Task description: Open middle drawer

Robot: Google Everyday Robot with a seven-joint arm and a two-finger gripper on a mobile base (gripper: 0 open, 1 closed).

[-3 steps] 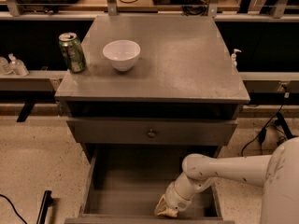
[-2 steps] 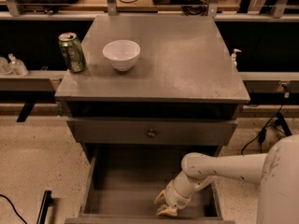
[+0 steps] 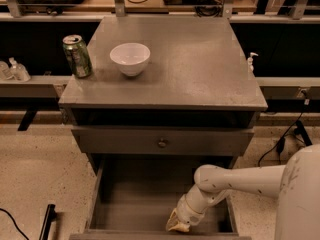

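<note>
Grey middle drawer (image 3: 140, 204) open, gripper (image 3: 178, 224) seemingly edged left inside

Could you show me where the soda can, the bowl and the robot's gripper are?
Can (image 3: 77, 56), camera view, its green side.
Bowl (image 3: 130, 59), camera view, its outer wall.
Gripper (image 3: 177, 225), camera view, its tip, inside the open drawer (image 3: 140, 204).
</note>
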